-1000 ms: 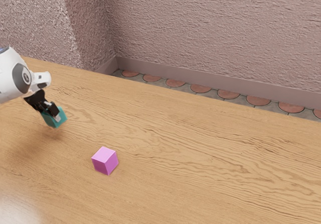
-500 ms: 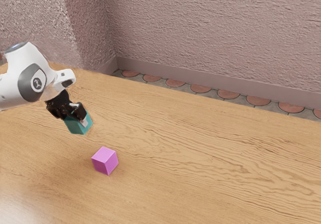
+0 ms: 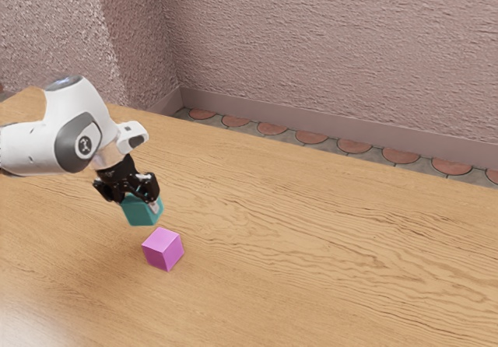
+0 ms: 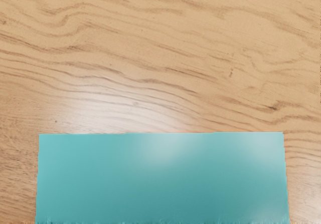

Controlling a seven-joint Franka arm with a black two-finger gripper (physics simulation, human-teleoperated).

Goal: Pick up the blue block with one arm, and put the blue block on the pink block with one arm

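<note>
My black gripper is shut on the blue block, a teal-blue cube that hangs in the air above the wooden table. The pink block sits on the table just below the held block and slightly toward the exterior view's right. A small gap separates the two blocks. In the wrist view the blue block is a wide teal slab right under my hand, with bare wood grain beyond it.
A textured pinkish wall with a baseboard runs behind the table, and a strip of tiled floor shows at the table's far edge. Open wood stretches toward the exterior view's right.
My arm has carried the blue block toward the exterior view's right and a bit downward, from well left of the pink block to just above it. The pink block has stayed put.
</note>
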